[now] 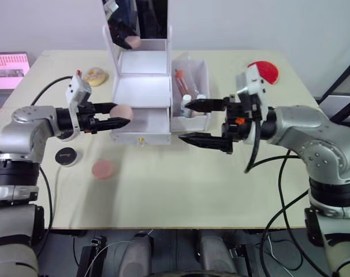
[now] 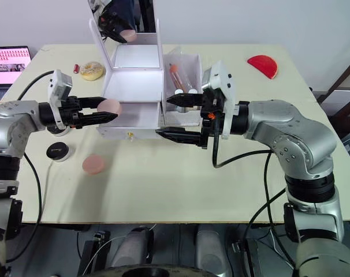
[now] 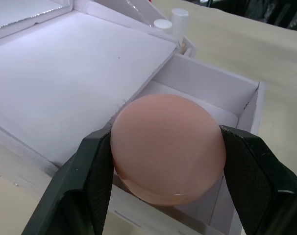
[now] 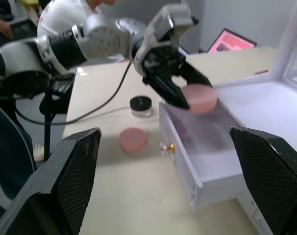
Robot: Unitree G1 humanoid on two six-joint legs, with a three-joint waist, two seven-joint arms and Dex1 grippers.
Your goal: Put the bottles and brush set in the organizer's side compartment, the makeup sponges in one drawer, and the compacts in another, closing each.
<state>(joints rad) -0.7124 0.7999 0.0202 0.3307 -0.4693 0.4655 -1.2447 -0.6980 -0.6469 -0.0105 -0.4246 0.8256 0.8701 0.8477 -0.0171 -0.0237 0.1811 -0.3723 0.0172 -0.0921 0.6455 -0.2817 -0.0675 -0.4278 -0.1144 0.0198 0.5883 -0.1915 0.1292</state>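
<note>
My left gripper [image 1: 120, 114] is shut on a round pink makeup sponge [image 3: 168, 147], holding it above the left end of the open drawer [image 1: 141, 138] of the white organizer [image 1: 141, 86]. A second pink sponge [image 1: 103, 169] lies on the table in front of the drawer, to its left. A black compact [image 1: 66, 156] sits beside that sponge. The side compartment [image 1: 205, 75] holds white-capped bottles [image 1: 187, 99] and an orange-tipped brush set [image 1: 181, 81]. My right gripper [image 1: 185, 121] hangs open and empty just in front of that compartment.
The organizer's mirror lid [image 1: 134, 23] stands upright at the back. A yellowish round item [image 1: 95, 75] lies at the far left of the table and a red half-disc [image 1: 263, 70] at the far right. A laptop [image 1: 7, 69] sits beyond the table's left edge.
</note>
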